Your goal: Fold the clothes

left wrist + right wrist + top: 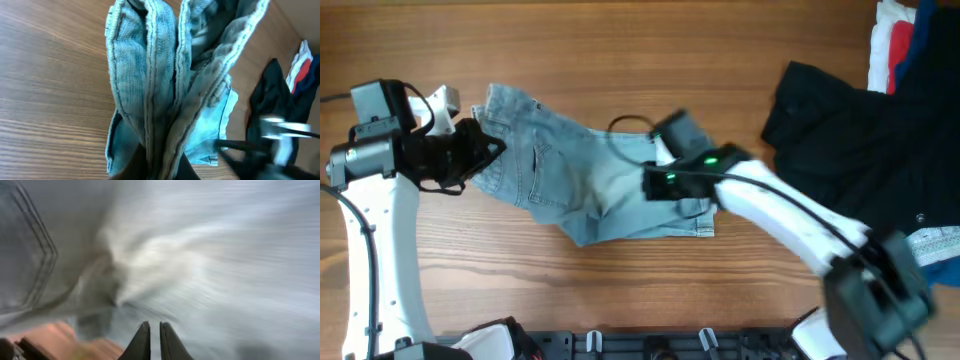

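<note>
The light blue denim jeans (590,190) lie spread across the middle-left of the wooden table. My left gripper (490,150) is at their left end. In the left wrist view it (162,171) is shut on bunched denim folds (160,75), which rise up out of the jaws. My right gripper (648,182) hovers over the right part of the jeans. In the blurred right wrist view its fingers (155,328) are nearly together just above pale denim (210,255), with no cloth seen between them. A stitched pocket (35,255) shows at the left.
A black garment (860,130) lies at the right, also visible in the left wrist view (267,95). Red, white and dark blue pieces (900,40) are piled at the far right corner. My right arm's thin black cable loops over the jeans.
</note>
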